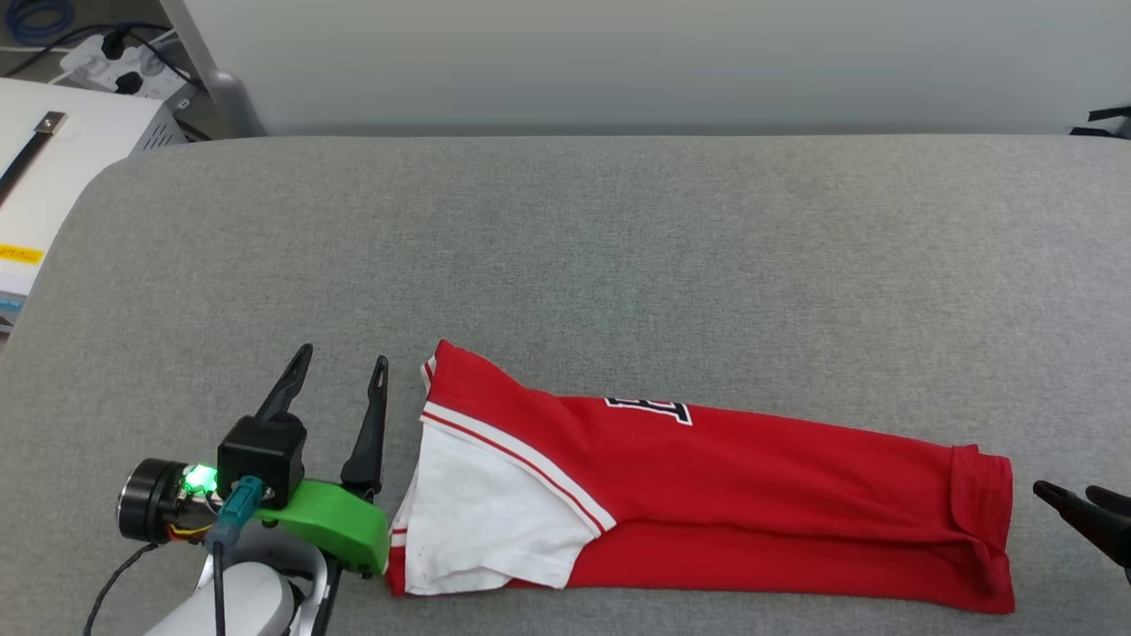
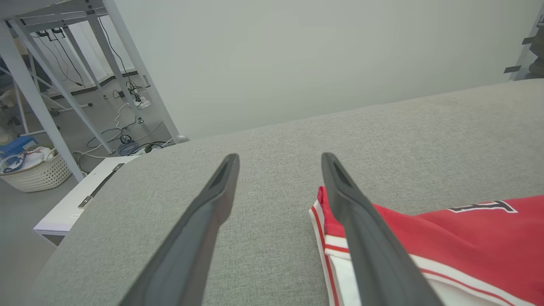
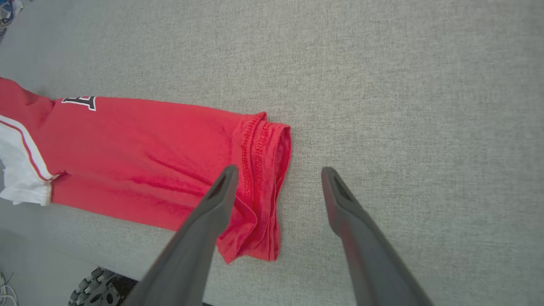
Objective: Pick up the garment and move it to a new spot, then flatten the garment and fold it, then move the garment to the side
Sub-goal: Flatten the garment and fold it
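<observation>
The left tool (image 1: 343,355) is hanging with its two fingers spread apart and nothing between them. It is pointing toward the far edge of the table (image 1: 618,247), just beside the left end of the shirt (image 1: 751,468) without touching it. In the left wrist view the left tool (image 2: 279,156) is showing grey cloth in its gap, with the shirt's striped corner lying behind its right finger. The right tool (image 1: 1067,491) is also standing open and empty, just past the shirt's other end. In its own wrist view the right tool (image 3: 279,169) is straddling the outer edge of the hem (image 3: 265,170). The shirt is lying as a long, narrow band along the near edge of the table. Its white sleeve (image 1: 477,521) is sitting at the left end and its hem at the right, and part of the black print (image 1: 649,408) is peeking out at the fold. It looks folded lengthwise already, so an end-to-end fold is probably coming next. To do that well, each tool should be closing on every layer at its own end, not only the top one. The hem's near corner is curling, so it wants gathering first. Both ends should be rising together and staying taut, so the sleeve is not slipping out of the band.
</observation>
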### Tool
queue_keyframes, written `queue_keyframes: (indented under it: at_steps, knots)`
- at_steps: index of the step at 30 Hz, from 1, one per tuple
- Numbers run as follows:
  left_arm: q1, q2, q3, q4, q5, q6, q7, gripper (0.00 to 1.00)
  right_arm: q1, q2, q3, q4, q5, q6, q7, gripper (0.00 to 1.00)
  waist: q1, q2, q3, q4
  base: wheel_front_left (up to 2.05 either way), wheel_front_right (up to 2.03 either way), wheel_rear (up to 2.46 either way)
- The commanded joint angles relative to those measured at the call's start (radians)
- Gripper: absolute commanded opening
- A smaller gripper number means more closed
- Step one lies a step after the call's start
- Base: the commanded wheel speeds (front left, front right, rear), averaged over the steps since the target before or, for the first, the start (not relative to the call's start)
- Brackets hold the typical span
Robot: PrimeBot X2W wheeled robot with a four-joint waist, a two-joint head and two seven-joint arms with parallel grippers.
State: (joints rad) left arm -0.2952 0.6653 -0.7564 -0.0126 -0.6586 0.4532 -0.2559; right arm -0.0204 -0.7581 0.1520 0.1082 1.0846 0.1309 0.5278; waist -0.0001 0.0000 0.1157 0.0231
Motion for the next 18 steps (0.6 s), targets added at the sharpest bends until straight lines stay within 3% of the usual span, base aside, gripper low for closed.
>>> queue_keyframes:
  at_steps: [1,10,18]
  knots:
    - [0.029,-0.021,0.029,-0.006,0.025,-0.005,-0.006,1.0,-0.001,0.013,-0.006,0.015,0.007,0.0,0.012,1.0,0.0001,0.0,0.021,0.017,0.0,0.0,0.0]
    - [0.108,-0.139,0.208,0.023,0.184,-0.092,-0.006,1.0,-0.048,0.088,0.019,0.104,0.007,0.0,0.05,1.0,0.0001,0.0,0.079,0.06,0.0,0.0,0.0]
    - [0.156,-0.248,0.343,0.018,0.313,-0.155,-0.006,1.0,-0.08,0.14,0.108,0.139,0.02,0.0,0.042,1.0,0.0001,0.0,0.102,0.076,0.0,0.0,0.0]
